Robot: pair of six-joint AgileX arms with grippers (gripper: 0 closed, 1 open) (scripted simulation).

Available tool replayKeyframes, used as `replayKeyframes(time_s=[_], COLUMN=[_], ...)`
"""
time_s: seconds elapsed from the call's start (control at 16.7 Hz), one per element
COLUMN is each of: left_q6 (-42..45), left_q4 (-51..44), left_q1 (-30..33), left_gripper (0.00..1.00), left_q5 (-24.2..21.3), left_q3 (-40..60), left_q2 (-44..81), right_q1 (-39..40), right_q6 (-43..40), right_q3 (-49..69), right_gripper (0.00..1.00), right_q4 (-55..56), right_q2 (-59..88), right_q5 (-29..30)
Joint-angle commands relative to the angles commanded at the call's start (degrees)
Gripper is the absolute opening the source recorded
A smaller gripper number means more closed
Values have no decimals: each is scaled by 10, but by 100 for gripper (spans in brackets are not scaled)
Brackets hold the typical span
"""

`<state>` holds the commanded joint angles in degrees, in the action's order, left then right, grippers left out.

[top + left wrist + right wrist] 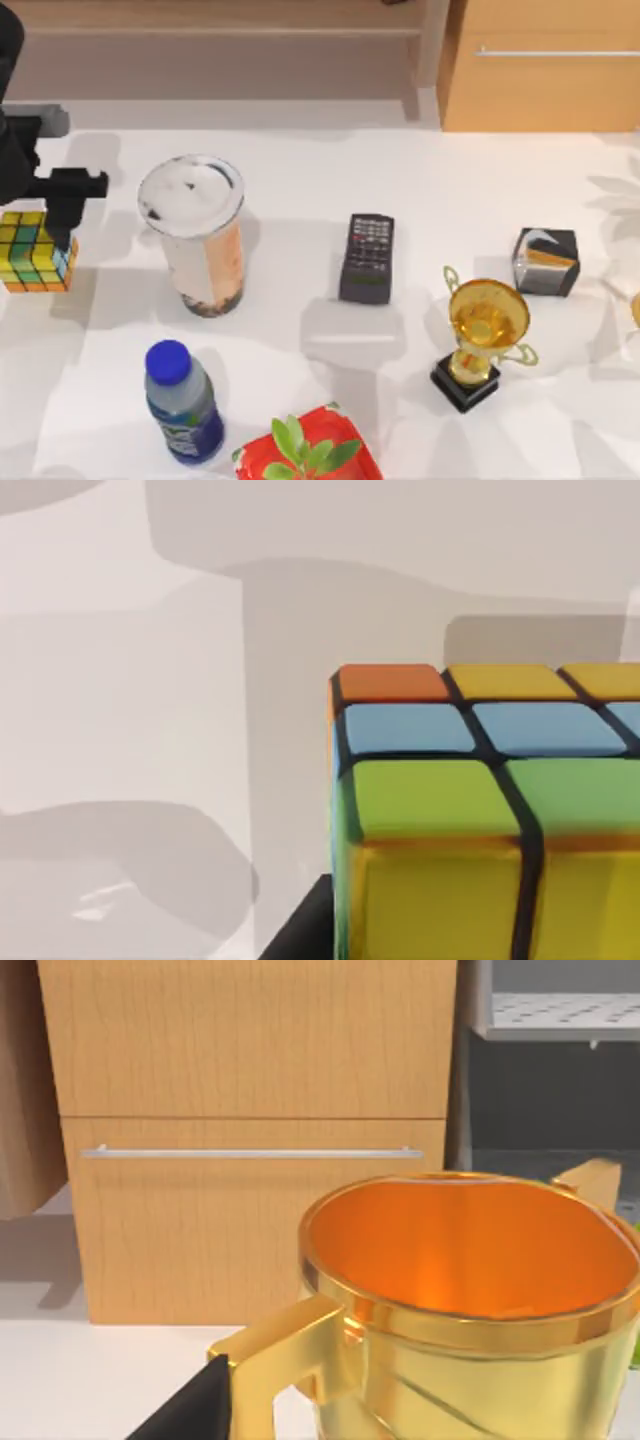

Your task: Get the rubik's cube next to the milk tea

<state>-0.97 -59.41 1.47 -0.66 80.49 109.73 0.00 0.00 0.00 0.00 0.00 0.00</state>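
Left gripper sits at the rubik's cube, far out to the left of the milk tea; its dark fingers reach down onto the cube's upper right edge, though whether they clamp it or merely meet it I cannot tell. Seen from the left wrist, the cube fills the near corner above the white table. A gap of bare table separates cube and cup. Right of the milk tea lie a black remote, a gold trophy and a black-and-orange box. Below the milk tea stands a blue-capped bottle, with a red-potted plant beside it. From the right wrist, the trophy cup looms close before a wooden cabinet.
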Motion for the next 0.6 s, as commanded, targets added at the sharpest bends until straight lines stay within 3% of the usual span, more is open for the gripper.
replayKeyframes(time_s=[0.6], left_q6=[-2], left_q4=[26], left_q1=[10], left_gripper=[0], left_q5=[-3], left_q3=[-19], left_q2=[18], right_q1=[0], right_q6=[0], right_q3=[0], right_gripper=[100], right_q4=[0], right_q2=[0], right_q5=[0])
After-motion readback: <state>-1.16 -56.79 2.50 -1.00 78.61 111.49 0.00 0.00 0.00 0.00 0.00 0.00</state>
